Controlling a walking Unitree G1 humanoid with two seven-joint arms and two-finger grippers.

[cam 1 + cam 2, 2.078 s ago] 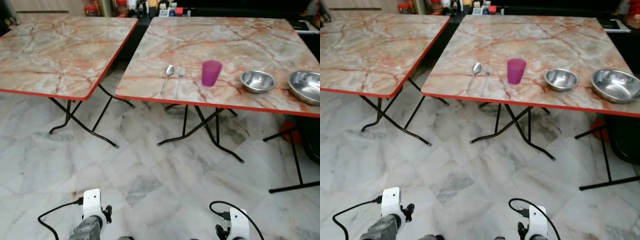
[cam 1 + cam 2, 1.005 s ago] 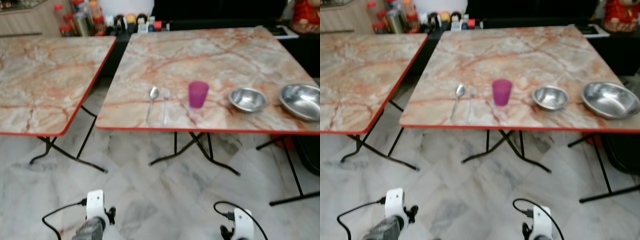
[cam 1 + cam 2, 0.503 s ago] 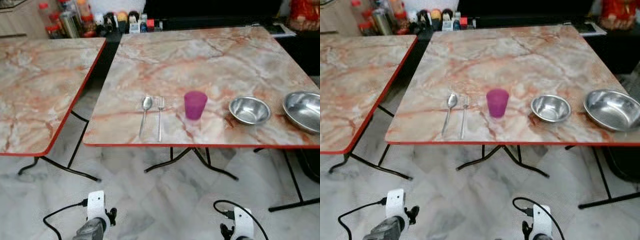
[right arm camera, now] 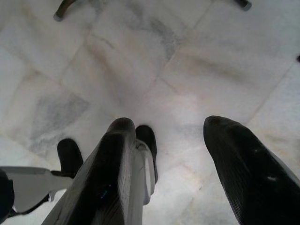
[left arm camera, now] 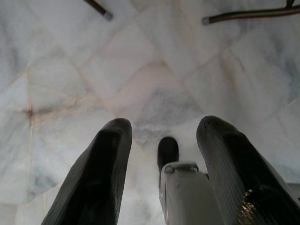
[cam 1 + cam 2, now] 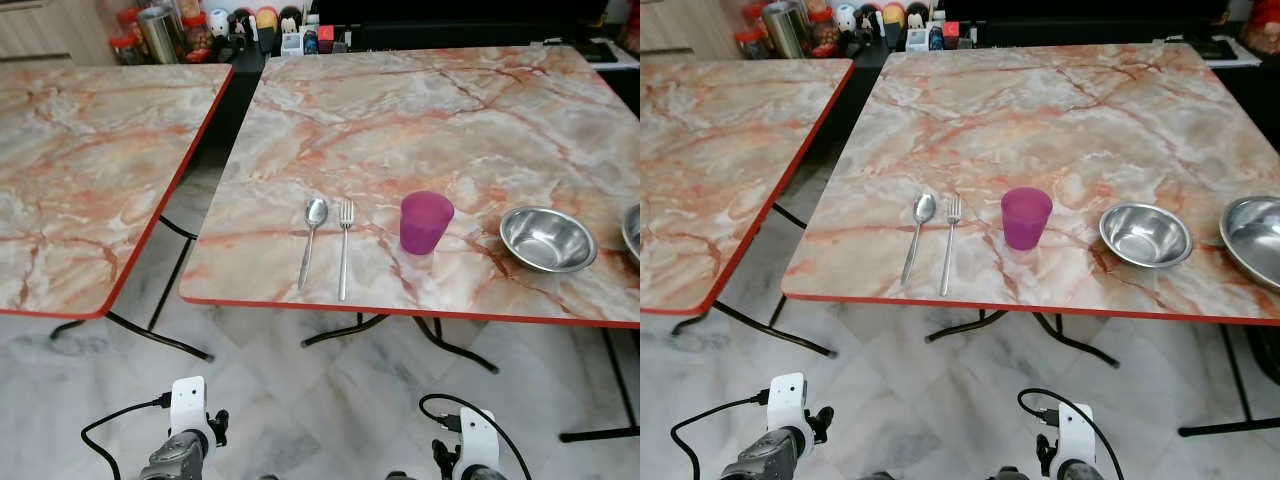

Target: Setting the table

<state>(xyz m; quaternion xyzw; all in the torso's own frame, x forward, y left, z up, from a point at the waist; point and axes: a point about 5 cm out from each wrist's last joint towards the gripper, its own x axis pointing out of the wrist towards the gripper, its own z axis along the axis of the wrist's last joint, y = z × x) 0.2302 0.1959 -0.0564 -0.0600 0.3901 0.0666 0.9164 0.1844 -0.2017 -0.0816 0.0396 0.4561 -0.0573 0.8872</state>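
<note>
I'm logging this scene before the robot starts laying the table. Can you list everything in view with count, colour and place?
tables: 2, pink-orange marble tops with red edges, one ahead, one on the robot's left
spoon: 1, silver, near front edge of the table ahead
fork: 1, silver, just right of the spoon, parallel to it
cup: 1, purple, upright, right of the fork
small bowl: 1, steel, right of the cup
large bowl: 1, steel, at the table's right edge
jars and bottles: several, mixed colours, behind the tables
floor: white-grey marble tiles
left gripper: black fingers apart, hanging over the floor
right gripper: black fingers apart, hanging over the floor
</note>
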